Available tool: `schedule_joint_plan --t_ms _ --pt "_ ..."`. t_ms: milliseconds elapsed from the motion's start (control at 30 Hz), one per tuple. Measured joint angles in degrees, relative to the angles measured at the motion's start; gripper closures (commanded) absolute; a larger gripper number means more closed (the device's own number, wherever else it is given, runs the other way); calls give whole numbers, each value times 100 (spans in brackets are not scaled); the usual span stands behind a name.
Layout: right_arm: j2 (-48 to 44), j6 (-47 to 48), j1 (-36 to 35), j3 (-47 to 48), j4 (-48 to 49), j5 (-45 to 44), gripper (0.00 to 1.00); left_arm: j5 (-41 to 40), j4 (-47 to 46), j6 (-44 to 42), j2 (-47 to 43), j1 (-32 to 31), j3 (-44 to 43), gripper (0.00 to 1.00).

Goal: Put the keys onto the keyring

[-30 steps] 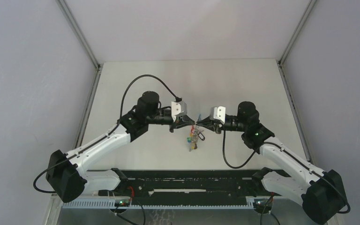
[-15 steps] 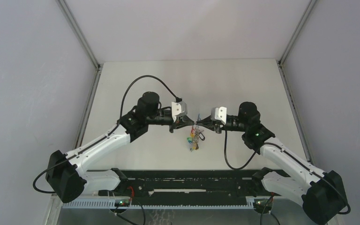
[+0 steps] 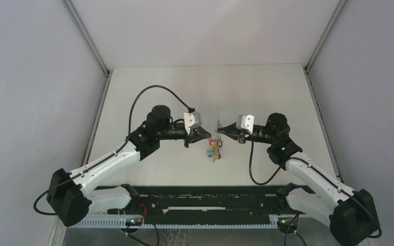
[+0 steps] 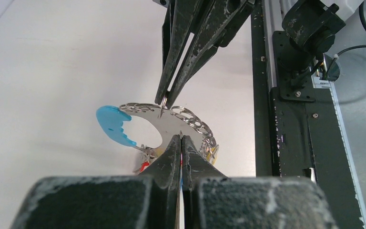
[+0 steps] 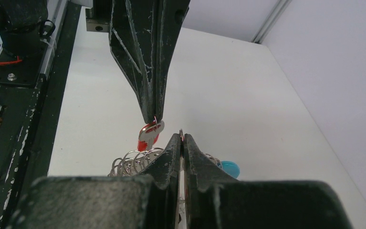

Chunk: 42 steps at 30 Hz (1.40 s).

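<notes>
The key [image 5: 150, 133], silver with a red tag, hangs by its small ring from the tip of my left gripper [image 5: 151, 119], which is shut on it. My right gripper [image 5: 181, 136] is shut on a small loop of the keyring [image 5: 132, 160], a chain of metal rings with a light-blue part [image 5: 229, 168]. In the left wrist view my left gripper [image 4: 181, 137] points at the keyring [image 4: 193, 121], which dangles from the right gripper [image 4: 164, 102]. From above, the left gripper [image 3: 209, 137] and right gripper [image 3: 219, 128] face each other a short gap apart over the hanging coloured keys [image 3: 215, 149].
A black rail [image 3: 200, 197] with both arm bases runs along the near edge of the white table [image 3: 149, 82]. Grey walls and metal corner posts [image 3: 90, 41] close in the sides and back. A black cable [image 3: 156, 89] loops above the left wrist.
The two tips, touching a second ago, have drawn slightly apart. The right gripper has moved back and up to the right; the left has shifted slightly left. The hanging keys stay between them.
</notes>
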<state>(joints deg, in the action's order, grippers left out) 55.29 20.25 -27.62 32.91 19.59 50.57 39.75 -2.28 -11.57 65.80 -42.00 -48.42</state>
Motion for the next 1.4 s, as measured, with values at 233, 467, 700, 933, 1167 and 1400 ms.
schedule_joint_plan --t_ms 233,467,700,933,1167,1400 --pt "-37 -90 52 -13 236 105 100 -116 -343 234 -50 42 184 100" --pt "94 -103 61 -39 350 68 100 -555 -820 673 -282 120 723 100" --pt "481 -105 -256 -50 234 -715 100 -1521 -649 1027 -772 131 1126 100" --pt "848 -317 -660 -472 809 -1421 100 -2057 -608 1207 -1543 205 1231 100" --pt "1650 -586 -1008 -476 1504 -2387 100 -2789 236 1161 -2225 289 1248 100" --pt "3497 -992 -1504 -481 3010 -3390 100 -3545 1123 732 -3294 472 1233 100"
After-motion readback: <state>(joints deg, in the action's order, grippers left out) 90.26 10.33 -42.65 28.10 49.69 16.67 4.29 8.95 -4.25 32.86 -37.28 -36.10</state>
